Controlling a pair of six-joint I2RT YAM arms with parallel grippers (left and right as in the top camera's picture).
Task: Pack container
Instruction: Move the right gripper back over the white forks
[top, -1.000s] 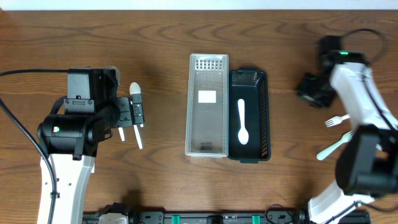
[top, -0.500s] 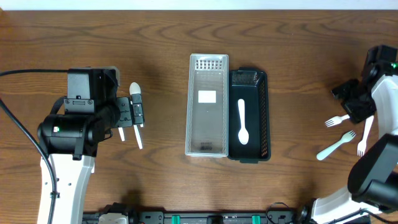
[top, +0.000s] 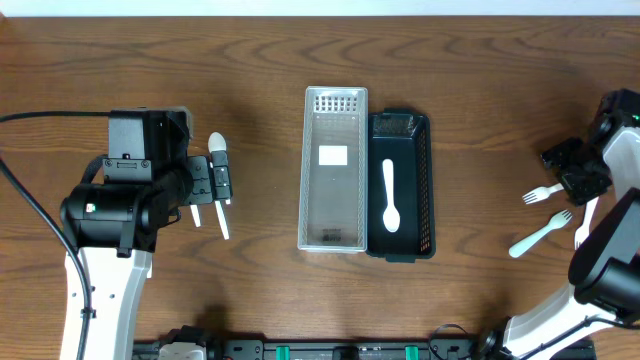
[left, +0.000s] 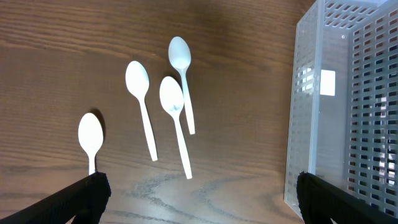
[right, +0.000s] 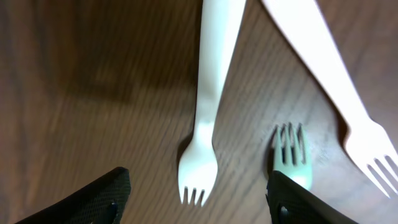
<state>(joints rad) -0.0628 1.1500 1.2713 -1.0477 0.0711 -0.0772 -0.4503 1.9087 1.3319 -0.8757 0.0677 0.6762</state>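
Forks (right: 198, 168) lie under the right gripper (right: 199, 208), jaws apart.

**user1:** what do these arms look like?

**user2:** left arm (top: 110, 215) at 9 o'clock: black motor housings, white link, green light (top: 91, 208), black cable (top: 25, 195) (thin one). Right arm (top: 628, 160) at 3 o'clock, same white-and-black. Left gripper (left: 205, 199) has matte black tips.

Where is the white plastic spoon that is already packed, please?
In the overhead view, the white plastic spoon lies inside the black slotted tray mid-frame, directly right of the clear perforated bin.
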